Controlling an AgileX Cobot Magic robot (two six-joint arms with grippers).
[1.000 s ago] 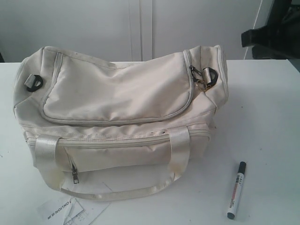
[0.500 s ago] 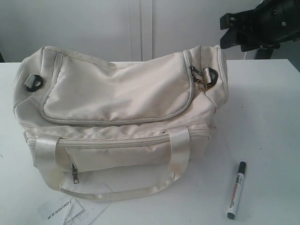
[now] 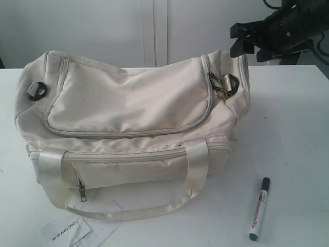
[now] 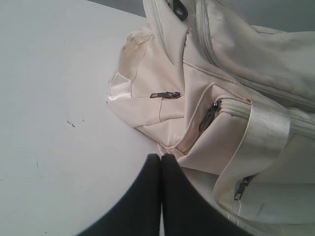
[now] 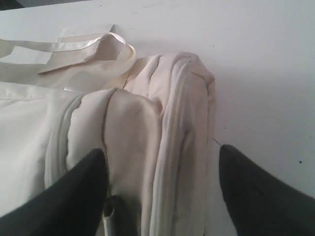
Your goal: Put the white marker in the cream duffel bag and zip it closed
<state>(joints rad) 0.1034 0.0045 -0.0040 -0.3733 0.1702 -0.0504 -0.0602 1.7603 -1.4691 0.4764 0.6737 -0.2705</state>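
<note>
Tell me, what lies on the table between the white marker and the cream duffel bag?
Nothing. In the exterior view, only bare white table separates the white marker from the cream duffel bag.

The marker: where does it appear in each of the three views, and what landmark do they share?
Exterior view: the marker lies on the table at lower right, to the right of the bag and apart from it.
Left wrist view: not in it.
Right wrist view: not in it.
Shared landmark: the bag, seen in all three.
</note>
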